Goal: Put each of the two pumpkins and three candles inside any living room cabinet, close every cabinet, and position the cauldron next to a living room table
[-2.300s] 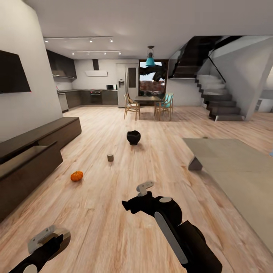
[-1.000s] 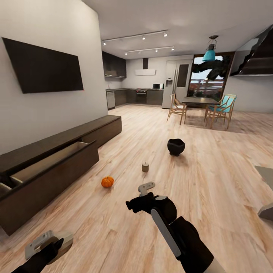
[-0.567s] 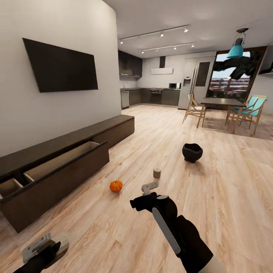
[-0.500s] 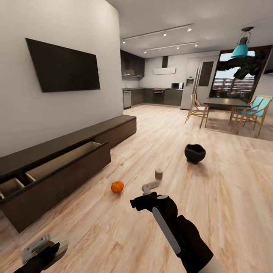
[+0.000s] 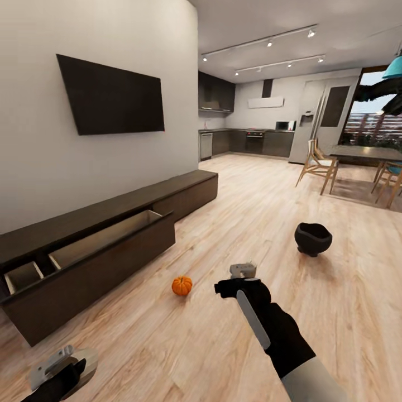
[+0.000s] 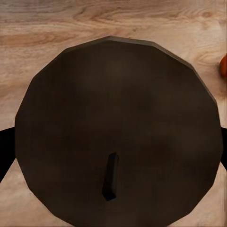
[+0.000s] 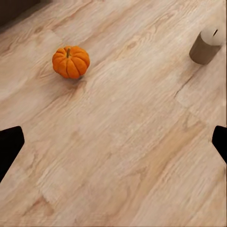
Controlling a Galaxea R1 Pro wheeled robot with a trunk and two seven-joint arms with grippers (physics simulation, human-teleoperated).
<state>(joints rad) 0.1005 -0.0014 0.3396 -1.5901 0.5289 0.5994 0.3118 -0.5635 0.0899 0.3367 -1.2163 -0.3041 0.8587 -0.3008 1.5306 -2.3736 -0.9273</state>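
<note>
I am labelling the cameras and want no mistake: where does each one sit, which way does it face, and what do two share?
Head view: on the head, facing forward and down over the cabinet, pumpkin and cauldron; left hand and right hand show.
Left wrist view: near the left hand, facing a dark round disc, apparently the held candle.
Right wrist view: near the right hand, facing the floor candle; black fingertips at the edges.
Head and right wrist views share the pumpkin.

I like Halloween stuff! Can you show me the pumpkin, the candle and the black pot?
pumpkin (image 5: pixel 181 285), head view, its orange side.
candle (image 7: pixel 206 46), right wrist view, its side.
cauldron (image 5: pixel 312 239), head view, its belly.
</note>
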